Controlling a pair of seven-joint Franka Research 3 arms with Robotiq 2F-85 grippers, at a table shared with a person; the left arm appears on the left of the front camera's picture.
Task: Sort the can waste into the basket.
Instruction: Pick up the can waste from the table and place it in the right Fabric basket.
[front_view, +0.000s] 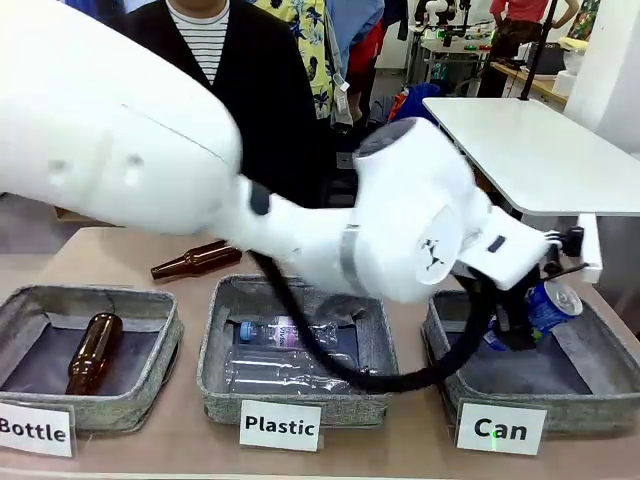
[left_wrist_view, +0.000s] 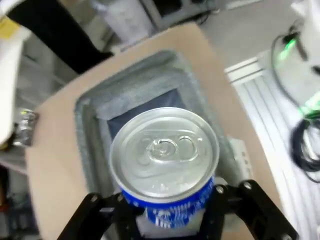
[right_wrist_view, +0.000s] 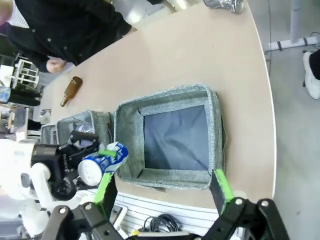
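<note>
My left gripper is shut on the blue can and holds it tilted above the near-left part of the grey basket with the "Can" card. In the left wrist view the can's silver top faces the camera, my left gripper clamps its blue body, and the basket lies below. A crushed silver can lies on the table beyond the basket, also seen as the crushed can. My right gripper stands open above the basket's rim, holding nothing.
The "Plastic" basket holds clear bottles. The "Bottle" basket holds a brown bottle. Another brown bottle lies loose on the table behind. A person stands at the far side. A white table is at the right.
</note>
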